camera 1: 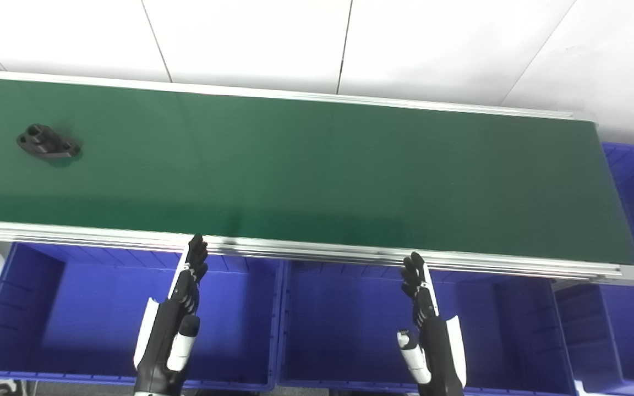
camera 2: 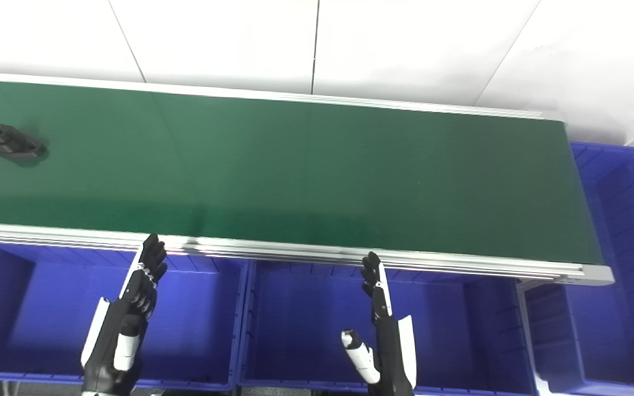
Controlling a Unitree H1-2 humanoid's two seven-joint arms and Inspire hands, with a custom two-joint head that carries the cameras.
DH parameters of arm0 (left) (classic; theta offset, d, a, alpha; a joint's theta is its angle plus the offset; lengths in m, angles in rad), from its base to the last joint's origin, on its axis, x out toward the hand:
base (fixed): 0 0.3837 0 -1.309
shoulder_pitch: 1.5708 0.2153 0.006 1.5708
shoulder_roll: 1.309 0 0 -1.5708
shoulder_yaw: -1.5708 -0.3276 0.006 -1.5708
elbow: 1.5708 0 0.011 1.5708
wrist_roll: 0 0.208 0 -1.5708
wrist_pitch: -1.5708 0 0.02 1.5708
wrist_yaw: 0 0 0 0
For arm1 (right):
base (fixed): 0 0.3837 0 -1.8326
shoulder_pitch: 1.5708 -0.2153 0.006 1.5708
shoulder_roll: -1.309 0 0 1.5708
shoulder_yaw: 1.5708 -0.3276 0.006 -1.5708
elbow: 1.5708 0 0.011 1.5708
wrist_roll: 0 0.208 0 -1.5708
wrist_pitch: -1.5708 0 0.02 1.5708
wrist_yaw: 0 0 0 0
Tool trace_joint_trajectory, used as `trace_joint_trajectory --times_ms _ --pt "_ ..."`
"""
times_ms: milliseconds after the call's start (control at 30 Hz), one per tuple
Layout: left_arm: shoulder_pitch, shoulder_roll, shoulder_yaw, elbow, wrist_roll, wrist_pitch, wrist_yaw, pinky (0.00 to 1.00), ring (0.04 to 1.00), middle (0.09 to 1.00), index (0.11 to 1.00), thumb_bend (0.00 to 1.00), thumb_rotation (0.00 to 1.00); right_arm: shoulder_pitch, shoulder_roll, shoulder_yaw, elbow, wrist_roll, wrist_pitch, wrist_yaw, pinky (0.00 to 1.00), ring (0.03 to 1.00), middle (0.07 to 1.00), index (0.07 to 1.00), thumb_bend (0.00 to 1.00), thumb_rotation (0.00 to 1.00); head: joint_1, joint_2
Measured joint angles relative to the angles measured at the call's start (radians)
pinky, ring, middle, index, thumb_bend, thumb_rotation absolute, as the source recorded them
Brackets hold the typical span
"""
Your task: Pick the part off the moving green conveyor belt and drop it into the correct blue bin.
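Both hands, left [camera 1: 182, 300] and right [camera 1: 424, 308], hover empty over the bins [camera 1: 102, 308] with fingers extended and apart, just short of the belt's [camera 1: 317, 170] near rail. Far left on the belt lies the part [camera 1: 47, 142]: a matte black flange with a raised round boss and holes through its flat base, bearing no legible marking.
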Motion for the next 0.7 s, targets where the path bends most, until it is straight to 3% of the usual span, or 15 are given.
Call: trace_joint_trajectory --times_ms 300,567,700 --pt "-0.001 0.003 0.000 0.002 -0.005 -0.001 -0.001 1.00 1.000 1.000 1.000 0.79 0.98 -0.003 -0.002 0.008 0.000 -0.031 0.000 -0.004 0.99 0.997 0.992 1.000 0.85 1.00 -0.005 0.006" --pt "-0.001 0.002 -0.002 0.000 -0.015 -0.001 -0.001 1.00 1.000 1.000 1.000 0.74 0.97 -0.005 -0.006 0.008 0.000 -0.044 0.000 0.000 1.00 1.000 1.000 0.984 0.86 1.00 0.012 0.015" --pt "-0.001 0.002 -0.004 0.000 -0.016 -0.001 -0.001 1.00 1.000 1.000 1.000 0.77 0.97 -0.005 -0.013 0.008 0.000 -0.041 0.000 0.003 0.99 0.998 0.996 0.973 0.84 1.00 0.008 0.017"
